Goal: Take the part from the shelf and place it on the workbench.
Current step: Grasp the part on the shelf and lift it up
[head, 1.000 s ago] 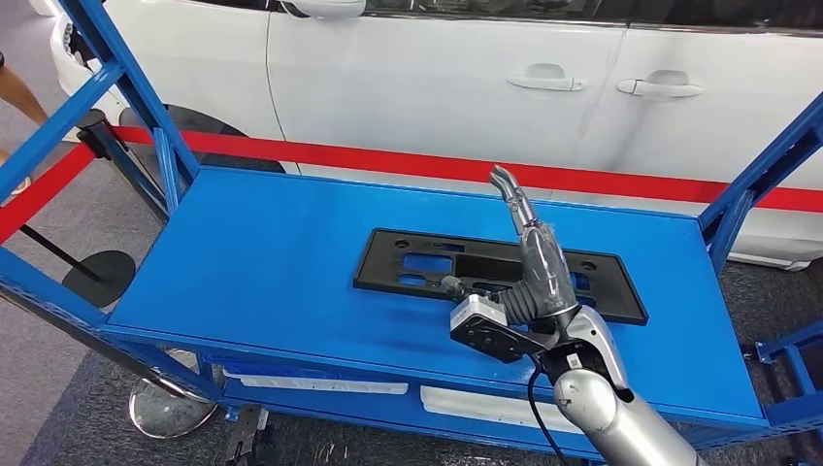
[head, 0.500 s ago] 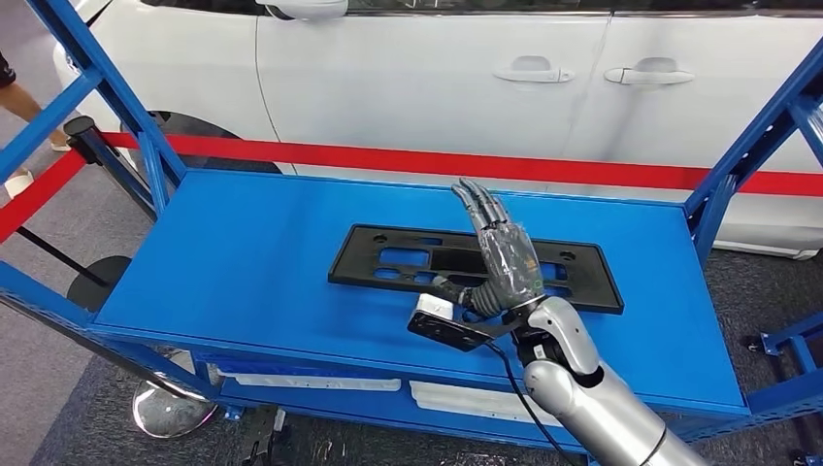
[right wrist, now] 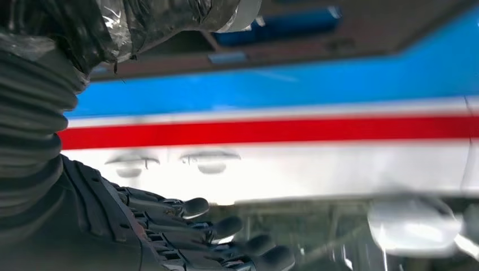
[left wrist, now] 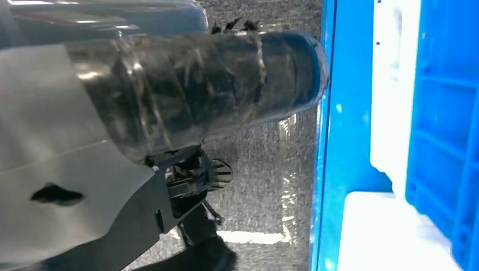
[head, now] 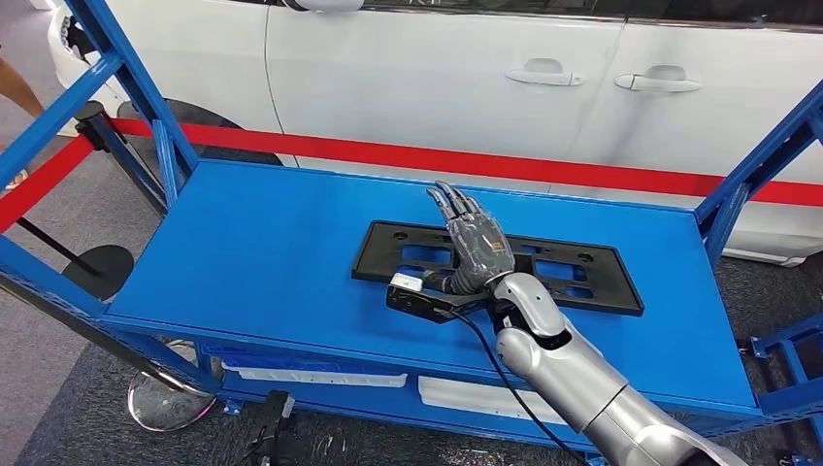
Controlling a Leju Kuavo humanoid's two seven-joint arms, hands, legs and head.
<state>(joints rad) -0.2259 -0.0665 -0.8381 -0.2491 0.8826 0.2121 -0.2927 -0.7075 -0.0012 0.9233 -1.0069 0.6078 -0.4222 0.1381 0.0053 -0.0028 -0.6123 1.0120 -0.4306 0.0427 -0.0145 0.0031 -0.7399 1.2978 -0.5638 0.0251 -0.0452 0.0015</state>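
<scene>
A flat black plastic part (head: 607, 289) with cut-outs lies on the blue table top (head: 262, 252), right of centre. My right hand (head: 473, 248) is stretched out over the part's left half, back of the hand up and fingers apart, holding nothing. I cannot tell whether it touches the part. The right wrist view has the dark fingers (right wrist: 214, 226) spread in front of the white car. In the left wrist view a tape-wrapped dark piece of my left hand (left wrist: 197, 90) hangs beside a blue frame edge (left wrist: 327, 169); its fingers are hidden.
A white car (head: 437, 78) stands just behind the table, with a red barrier band (head: 369, 153) in front of it. Blue frame posts rise at the left (head: 126, 78) and right (head: 767, 155) ends. A stanchion base (head: 97, 272) sits on the floor at left.
My right hand has turned from edge-on and raised to flat, and has moved down and left over the part. The view has shifted slightly.
</scene>
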